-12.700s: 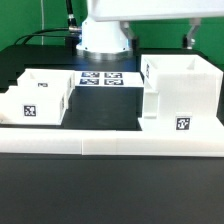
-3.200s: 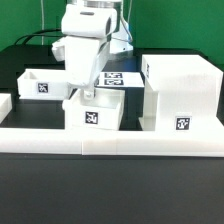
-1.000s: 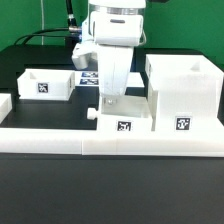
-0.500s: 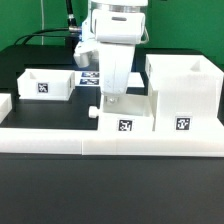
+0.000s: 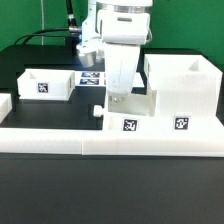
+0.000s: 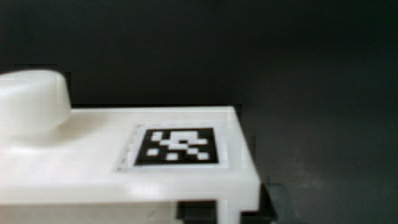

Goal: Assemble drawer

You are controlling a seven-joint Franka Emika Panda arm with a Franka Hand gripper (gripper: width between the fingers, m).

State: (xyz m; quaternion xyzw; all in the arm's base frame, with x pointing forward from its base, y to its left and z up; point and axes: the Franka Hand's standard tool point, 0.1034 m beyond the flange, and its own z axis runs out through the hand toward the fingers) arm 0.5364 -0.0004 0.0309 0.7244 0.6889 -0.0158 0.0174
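The gripper (image 5: 116, 98) seems clamped on the tray (image 5: 130, 124) wall — it wants pushing level and square into the housing (image 5: 185, 85), knob (image 5: 98, 112) facing out — no tilting

The housing (image 5: 188, 98) and tray (image 5: 45, 86) are moulded in smooth white plastic; the table (image 5: 62, 112) is finished matt black.

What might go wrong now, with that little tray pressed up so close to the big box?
The tray sits right at the side of the housing, and I cannot tell whether it is lined up. If it is skewed, a push might jam it or shove the housing. How firmly the fingers hold the tray is hidden, so it may slip or tilt. Its knob sticks out close to the border bar and could catch there.
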